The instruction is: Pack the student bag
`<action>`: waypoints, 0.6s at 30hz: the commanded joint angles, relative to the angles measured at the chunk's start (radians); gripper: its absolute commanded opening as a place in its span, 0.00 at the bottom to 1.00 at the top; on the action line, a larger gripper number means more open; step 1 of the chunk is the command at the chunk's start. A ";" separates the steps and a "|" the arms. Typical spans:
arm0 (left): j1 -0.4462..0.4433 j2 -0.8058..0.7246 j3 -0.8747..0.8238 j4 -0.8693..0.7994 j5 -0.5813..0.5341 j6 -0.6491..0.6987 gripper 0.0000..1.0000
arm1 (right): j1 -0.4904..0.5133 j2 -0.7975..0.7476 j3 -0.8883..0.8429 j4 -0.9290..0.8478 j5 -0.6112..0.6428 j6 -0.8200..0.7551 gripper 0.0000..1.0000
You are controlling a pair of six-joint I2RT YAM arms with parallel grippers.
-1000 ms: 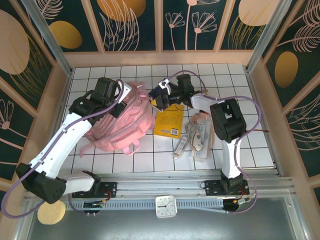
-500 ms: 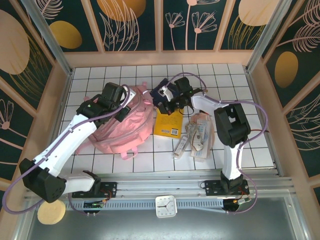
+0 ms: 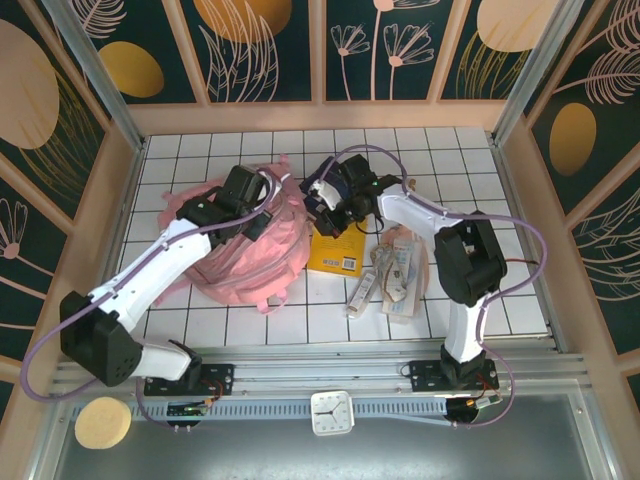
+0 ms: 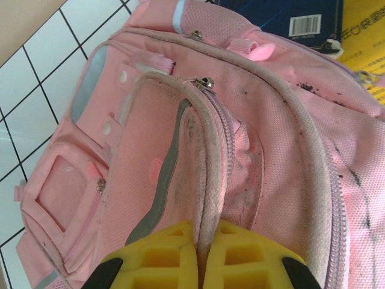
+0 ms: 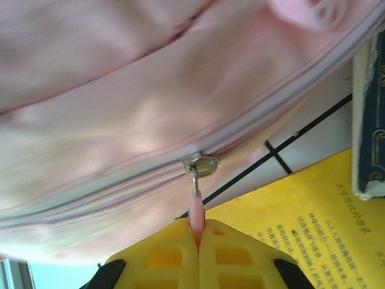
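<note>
Both arms have drawn in over the student bag [image 3: 240,265], bunched on the worktop's [image 3: 470,150] left half beside the yellow book [image 3: 340,252], left fingers [image 4: 162,259] shut on its seam [image 4: 207,150], right fingers [image 5: 168,253] pinching the zip pull [image 5: 196,205], so unzipping looks underway

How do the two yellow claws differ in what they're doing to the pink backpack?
The left gripper pinches a raised zip seam on the large soft pink fabric backpack; the right gripper pinches only a thin pink zip pull. The left one sits over the backpack's front; the right one is at its edge, beside a flat yellow book. Both are shut, yellow-fingered, and on the same backpack.
</note>
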 commanded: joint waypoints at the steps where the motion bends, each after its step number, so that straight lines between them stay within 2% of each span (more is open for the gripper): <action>1: 0.010 0.044 0.040 0.049 -0.076 -0.064 0.00 | 0.033 -0.048 0.006 -0.110 0.005 -0.029 0.00; 8: -0.003 0.248 0.272 0.004 -0.083 -0.204 0.00 | 0.119 -0.083 0.017 -0.179 0.104 0.067 0.00; 13: -0.008 0.391 0.449 -0.043 0.024 -0.356 0.00 | 0.171 -0.109 -0.025 -0.095 0.238 0.223 0.00; 18: -0.010 0.538 0.647 -0.097 0.097 -0.460 0.00 | 0.266 -0.113 -0.042 -0.010 0.414 0.347 0.00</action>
